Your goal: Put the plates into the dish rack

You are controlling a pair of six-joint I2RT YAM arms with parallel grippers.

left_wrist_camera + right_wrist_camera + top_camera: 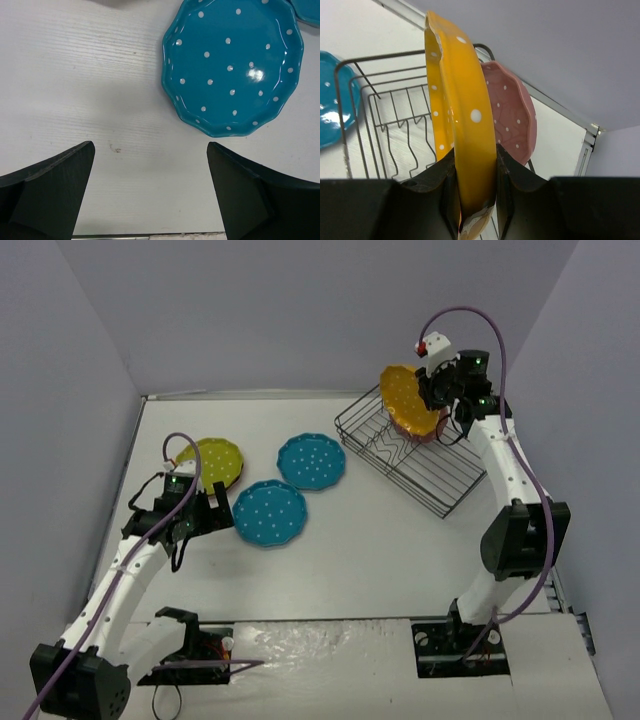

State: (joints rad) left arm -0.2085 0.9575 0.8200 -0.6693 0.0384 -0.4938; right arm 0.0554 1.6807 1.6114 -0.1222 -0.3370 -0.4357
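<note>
One rack (440, 478) sits at the far right of the surface (350, 580). My right hand (475, 160) pinches one orange plate (460, 125) upright. I should lower it straight into the slot beside the one pink plate (512, 120). Two blue plates (311, 461) and one green plate (212, 457) lie flat. My left hand (150, 145) gapes wide, empty.

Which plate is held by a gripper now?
The orange plate, pinched on edge by the right gripper above the dish rack; the pink one stands in it, the rest lie flat.
</note>
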